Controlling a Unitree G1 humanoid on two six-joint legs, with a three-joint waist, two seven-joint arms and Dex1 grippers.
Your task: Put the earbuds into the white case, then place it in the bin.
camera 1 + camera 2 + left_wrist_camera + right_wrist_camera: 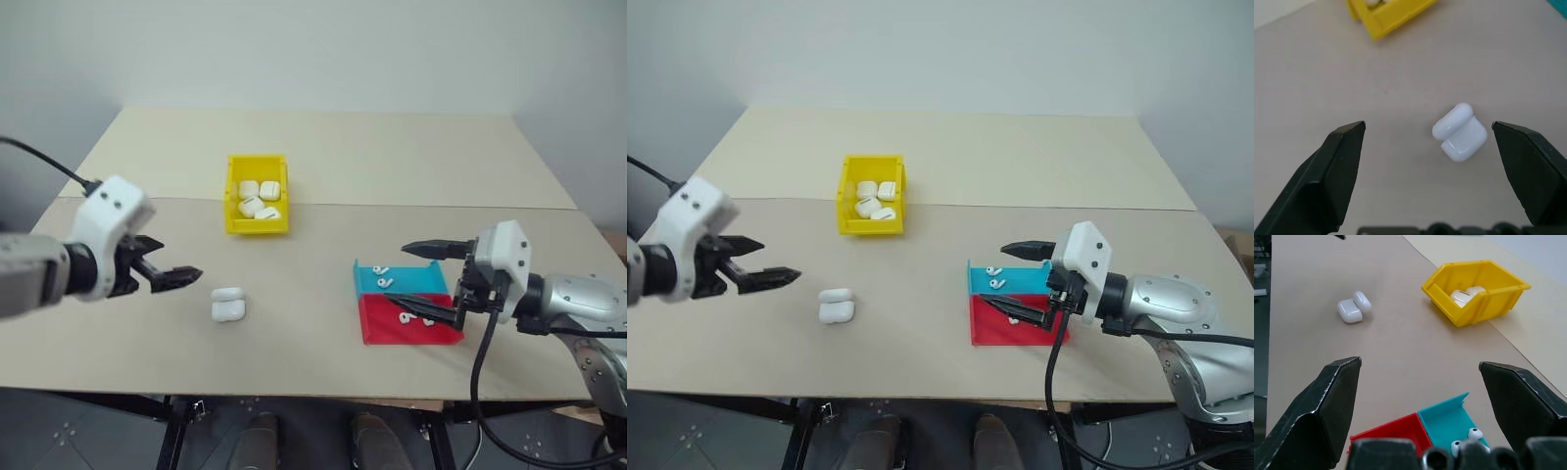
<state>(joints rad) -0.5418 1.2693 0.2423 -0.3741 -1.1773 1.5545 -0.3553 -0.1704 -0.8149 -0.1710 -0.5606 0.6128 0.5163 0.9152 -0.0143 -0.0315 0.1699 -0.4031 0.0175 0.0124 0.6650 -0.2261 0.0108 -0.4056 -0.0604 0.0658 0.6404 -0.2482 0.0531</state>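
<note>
The small glossy white flip-lid case lay open on the tan bench, well short of the yellow plastic bin. The left claw, released wide, pointed down toward it. The right claw, also released, hung over the blue-and-red tray holding tiny white earbuds; a centred, slow pinch on one earbud seemed advisable.

My two head cameras look forward and down over the desk from above its near edge, side by side, sharing nearly the whole top. The left wrist camera sits close over the white case, angled down between its gripper fingers. The right wrist camera looks low across the desk, sharing that case and the bin with the head views.
</note>
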